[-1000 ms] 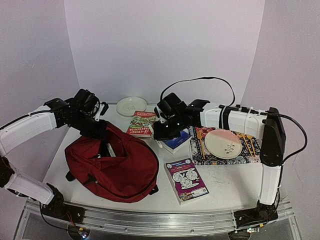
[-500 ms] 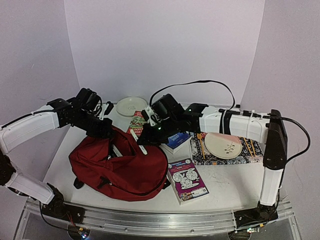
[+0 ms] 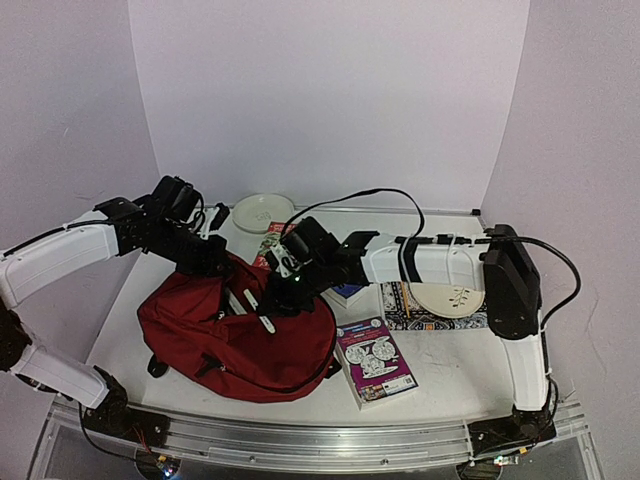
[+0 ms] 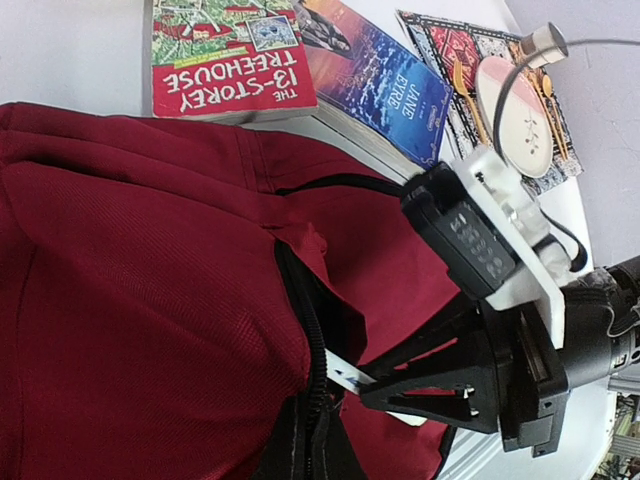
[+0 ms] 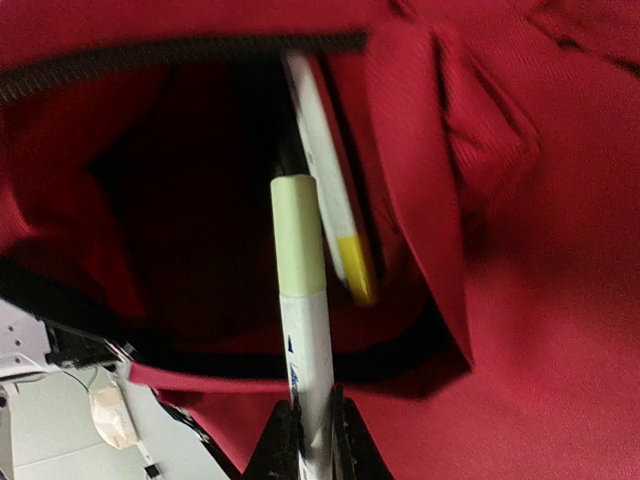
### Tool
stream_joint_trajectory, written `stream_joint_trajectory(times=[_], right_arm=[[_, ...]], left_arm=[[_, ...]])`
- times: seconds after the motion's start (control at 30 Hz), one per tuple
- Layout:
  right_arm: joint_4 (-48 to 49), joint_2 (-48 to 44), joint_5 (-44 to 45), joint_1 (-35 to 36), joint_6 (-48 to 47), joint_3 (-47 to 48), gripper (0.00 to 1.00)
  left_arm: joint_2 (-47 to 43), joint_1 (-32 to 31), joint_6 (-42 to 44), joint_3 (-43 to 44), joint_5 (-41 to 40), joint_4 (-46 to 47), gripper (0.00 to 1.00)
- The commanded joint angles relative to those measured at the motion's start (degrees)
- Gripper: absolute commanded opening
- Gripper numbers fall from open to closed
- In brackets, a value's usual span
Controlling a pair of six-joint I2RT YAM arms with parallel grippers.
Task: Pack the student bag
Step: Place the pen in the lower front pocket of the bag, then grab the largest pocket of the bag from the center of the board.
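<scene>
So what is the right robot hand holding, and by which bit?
The right gripper pinches a white marker by its barrel, below the green cap, aimed into the student bag.

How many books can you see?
3. The red book lies by the bag, the blue book beside it, the purple book near the table's front. More may hide inside the bag.

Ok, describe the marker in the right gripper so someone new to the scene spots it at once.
Find the big dark red student bag on the table's left side, its zip mouth open. The right gripper is poised at that mouth, pinching the marker. White barrel, pale green cap; the white pen already inside the bag has a yellow end instead.
</scene>
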Motion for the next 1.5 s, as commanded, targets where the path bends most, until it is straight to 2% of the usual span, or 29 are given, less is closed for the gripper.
stream_joint_trajectory(times=[0.0, 0.33, 0.53, 0.77, 1.07, 1.3, 1.47], right_arm=[[4.66, 1.75, 0.02, 0.20, 4.30, 4.92, 0.00], [12.16, 7.21, 2.88, 0.22, 13.44, 9.98, 0.00], [13.53, 9.36, 1.95, 0.63, 14.30, 12.73, 0.17], [14.11, 8.06, 1.51, 0.88, 12.84, 11.17, 0.33], [12.75, 0.92, 2.96, 0.83, 6.51, 3.19, 0.37], [2.18, -8.22, 14.03, -0.08, -2.28, -4.64, 0.48], [-0.96, -13.96, 17.21, -2.17, -2.74, -13.00, 0.55]], left_arm=[[-1.18, -0.04, -1.09, -0.29, 4.12, 6.26, 0.00], [-2.00, -0.10, -2.50, -1.72, 5.68, 7.86, 0.00], [-2.58, -0.09, -3.24, -2.77, 6.05, 8.73, 0.00], [-2.81, -0.09, -3.52, -3.03, 5.39, 9.06, 0.00], [-3.87, -0.13, -2.70, -2.47, -1.65, 8.23, 0.00], [-3.64, 0.00, -1.74, -2.07, -4.67, 6.74, 0.00], [-3.94, -0.01, -1.30, -1.99, -5.66, 6.04, 0.00]])
